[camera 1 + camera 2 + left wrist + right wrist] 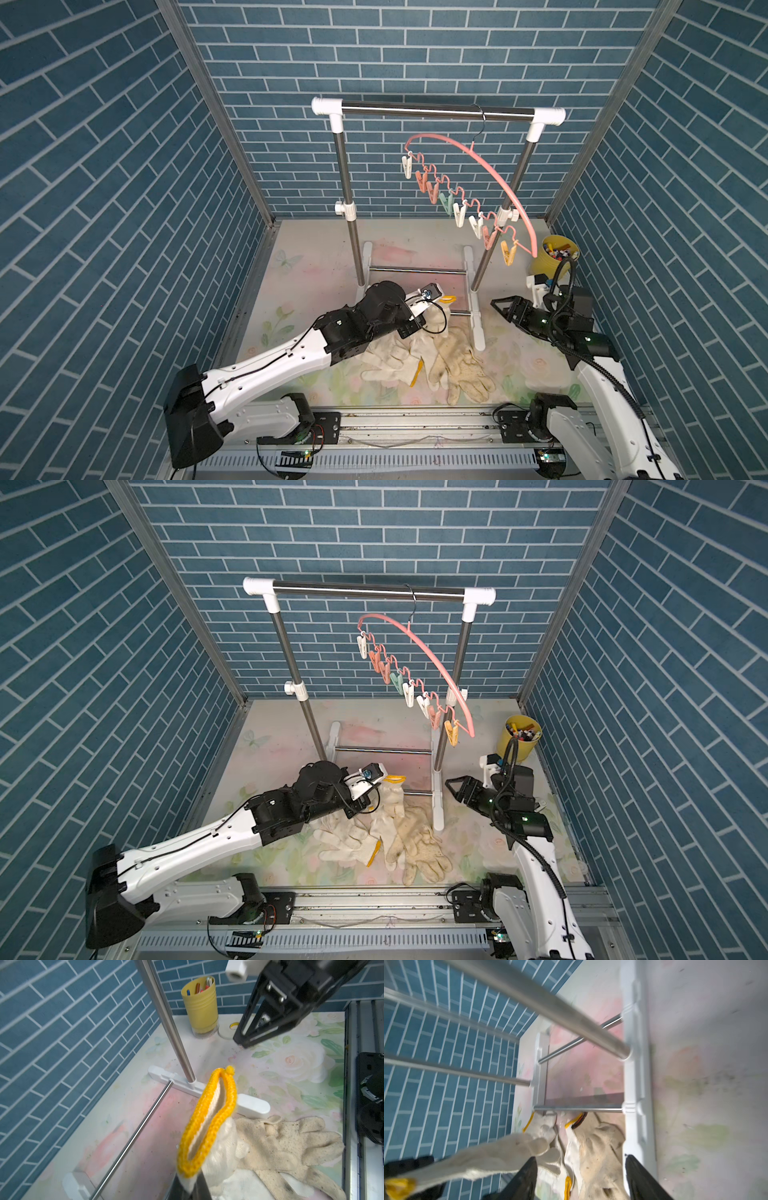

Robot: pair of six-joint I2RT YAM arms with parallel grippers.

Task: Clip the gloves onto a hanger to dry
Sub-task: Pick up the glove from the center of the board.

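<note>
Pinching one knitted glove (208, 1126) just below its yellow cuff, your left claw (191, 1186) is pressed together and holds it low over the surface (316, 257), cuff uppermost, in front of the rack's foot.

- Right claw (581, 1158): fingers spread, nothing between them. It hangs apart from the held glove, on the far side of the rack's right post.
- Gloves not yet lifted: a heap lies on the surface beneath your left claw. It includes a whiter glove (386, 365) and, beside it, brown-stained gloves (461, 370) overlapping each other. You cannot get an exact count, since your arm covers part of the heap.
- Hanger (490, 178): a pink arc hooked on the steel rack's (436, 111) top bar, hanging aslant, high above the held glove.
- Clips (459, 214): a row of pastel clips dangling under the arc, every one empty.
- Progress, as judged: you have one glove picked up and none clipped. The lift to the hanger, the clipping itself and all the remaining gloves are left to do.
- Container: a yellow cup (540, 262) stands at the far right corner of the surface. It holds upright markers or pens (202, 986) and no glove.
</note>
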